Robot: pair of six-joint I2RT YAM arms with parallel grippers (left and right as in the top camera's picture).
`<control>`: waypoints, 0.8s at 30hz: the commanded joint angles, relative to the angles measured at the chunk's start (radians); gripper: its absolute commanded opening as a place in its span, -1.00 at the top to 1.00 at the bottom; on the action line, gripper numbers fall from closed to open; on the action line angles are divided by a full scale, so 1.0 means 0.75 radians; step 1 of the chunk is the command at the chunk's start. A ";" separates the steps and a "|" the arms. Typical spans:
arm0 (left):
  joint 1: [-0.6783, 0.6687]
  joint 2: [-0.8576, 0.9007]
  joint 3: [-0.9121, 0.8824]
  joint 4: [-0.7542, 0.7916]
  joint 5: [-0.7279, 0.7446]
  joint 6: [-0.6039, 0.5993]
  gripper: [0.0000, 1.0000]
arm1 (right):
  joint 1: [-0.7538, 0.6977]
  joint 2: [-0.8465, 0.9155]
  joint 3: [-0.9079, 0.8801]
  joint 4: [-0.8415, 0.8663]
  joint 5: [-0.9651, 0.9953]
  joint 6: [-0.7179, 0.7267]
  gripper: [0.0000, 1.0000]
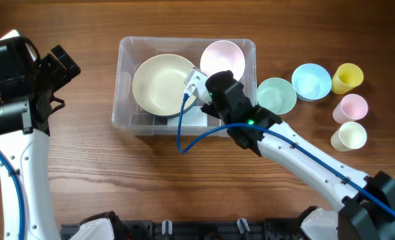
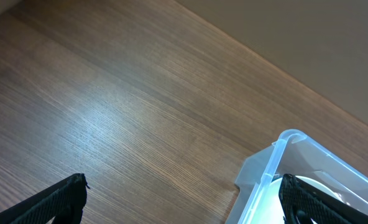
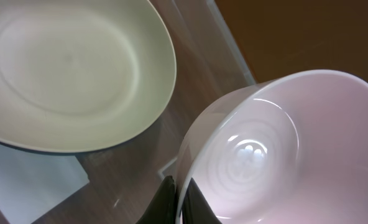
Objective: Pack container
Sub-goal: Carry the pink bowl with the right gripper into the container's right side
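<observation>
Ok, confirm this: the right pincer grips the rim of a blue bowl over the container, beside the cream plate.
Wrong colour: the bowl at the right pincer is pink, not blue, as the right wrist view shows. The rest holds: it is held over the container beside the cream plate.

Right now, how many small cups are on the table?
3, at the right: yellow cup at the back, pink cup in the middle, cream cup in front. Others may be hidden.
</observation>
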 commanded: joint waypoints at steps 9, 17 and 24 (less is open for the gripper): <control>0.006 -0.006 0.015 -0.002 0.015 -0.012 -0.99 | -0.210 0.018 0.033 -0.113 -0.382 -0.078 0.90; 0.006 -0.006 0.015 -0.002 0.015 -0.012 -0.99 | -0.252 0.021 0.033 -0.188 -0.473 -0.263 0.91; 0.006 -0.006 0.015 -0.002 0.015 -0.012 -0.99 | -0.256 0.083 0.033 -0.168 -0.501 -0.381 0.91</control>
